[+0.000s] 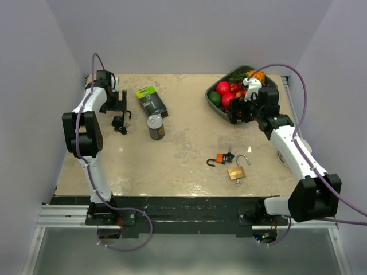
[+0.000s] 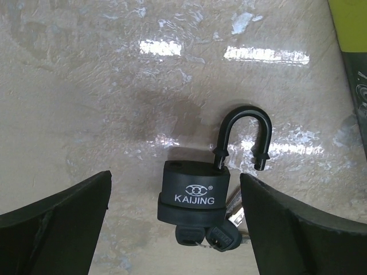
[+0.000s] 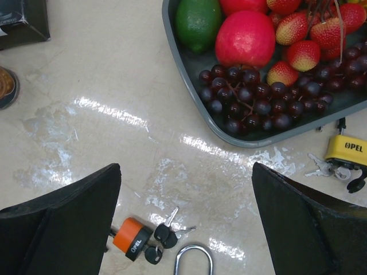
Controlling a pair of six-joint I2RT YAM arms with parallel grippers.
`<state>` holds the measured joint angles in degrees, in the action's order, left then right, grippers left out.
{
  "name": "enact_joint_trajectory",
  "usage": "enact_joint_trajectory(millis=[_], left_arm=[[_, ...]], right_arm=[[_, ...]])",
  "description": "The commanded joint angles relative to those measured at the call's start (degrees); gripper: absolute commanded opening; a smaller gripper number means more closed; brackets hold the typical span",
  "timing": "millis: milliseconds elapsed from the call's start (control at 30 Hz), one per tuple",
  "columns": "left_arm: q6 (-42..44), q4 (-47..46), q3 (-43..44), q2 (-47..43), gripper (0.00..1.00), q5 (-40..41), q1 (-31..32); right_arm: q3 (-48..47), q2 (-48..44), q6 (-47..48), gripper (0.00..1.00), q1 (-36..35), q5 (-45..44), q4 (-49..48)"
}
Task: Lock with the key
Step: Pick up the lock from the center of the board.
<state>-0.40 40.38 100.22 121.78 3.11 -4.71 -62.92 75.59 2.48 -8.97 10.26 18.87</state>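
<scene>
On the left side of the counter [image 1: 183, 146], the left claw [image 2: 175, 177] is spread wide and holds nothing. A black padlock [image 2: 194, 197] lies flat on the counter just under it, between the two fingers, and I don't think they touch it. Its loop [image 2: 243, 134] is popped up, with one end out of its hole, so it is not locked. A bunch of keys [image 2: 213, 236] sits at its bottom end, and one looks to be in the keyhole. So the job has hardly begun: I think the loop must be pushed in and the key turned. Next along are a green box [image 1: 151, 101] and a can [image 1: 155, 126]. Past the middle lie an orange padlock [image 1: 219, 160] with keys and a brass padlock [image 1: 237, 171] with its loop open too. On the right, the right claw [image 3: 186, 169] is also wide open and empty, above bare counter near the fruit tray [image 3: 172, 51]. A yellow padlock [image 3: 346, 150] lies beside that tray.
</scene>
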Motion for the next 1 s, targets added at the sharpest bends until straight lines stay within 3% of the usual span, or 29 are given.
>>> enact_joint_trajectory(millis=[0,467,733,833,967], left_arm=[[-0.65,-2.06,-0.99,0.57,0.97,-0.83,0.05],[-1.97,-5.48,-10.05,-0.13,0.87,1.02,0.32],[-2.93,-4.53,-6.89,2.06,0.78,1.02,0.32],[-4.34,-3.47,-6.53,1.98,0.67,0.67,0.23],[-5.57,-2.59,-7.06,0.31,0.39,1.28,0.23]], right_arm=[[-1.6,0.61,-2.04,0.99,0.18,1.07,-2.0],[-3.0,3.69,-5.12,0.99,0.1,4.5,-2.79],[-4.75,5.97,-5.47,0.99,0.1,6.7,-2.97],[-5.99,7.29,-6.08,0.99,0.1,7.93,-3.92],[-6.34,8.08,-8.63,0.99,0.01,9.6,-7.18]])
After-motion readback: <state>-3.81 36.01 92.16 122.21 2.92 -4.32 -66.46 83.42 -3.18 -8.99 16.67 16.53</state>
